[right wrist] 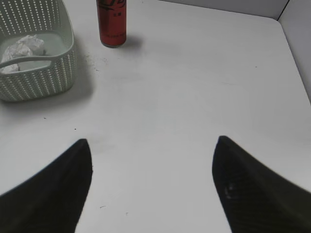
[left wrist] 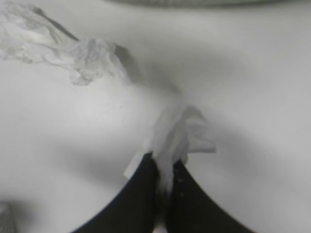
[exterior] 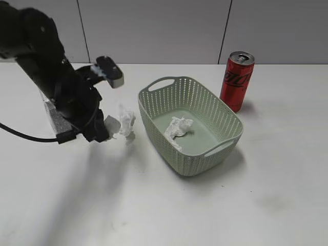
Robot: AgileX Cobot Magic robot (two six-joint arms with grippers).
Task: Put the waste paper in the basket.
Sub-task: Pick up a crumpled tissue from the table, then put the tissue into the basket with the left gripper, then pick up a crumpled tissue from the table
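My left gripper (exterior: 102,134) is shut on a scrap of waste paper (left wrist: 177,136) low over the table, left of the basket (exterior: 215,110); the scrap also shows in the exterior view (exterior: 111,123). A second crumpled scrap (exterior: 126,122) lies on the table between the gripper and the basket, and it shows up left in the left wrist view (left wrist: 82,58). Another scrap (exterior: 177,128) lies on the basket's floor, and the right wrist view shows it too (right wrist: 22,48). My right gripper (right wrist: 153,145) is open and empty over bare table, away from the basket (right wrist: 43,73).
A red can (exterior: 237,79) stands upright just behind the basket's right end, also in the right wrist view (right wrist: 112,24). A grey-speckled packet (exterior: 54,115) stands behind my left arm, mostly hidden. A wall runs along the table's far edge.
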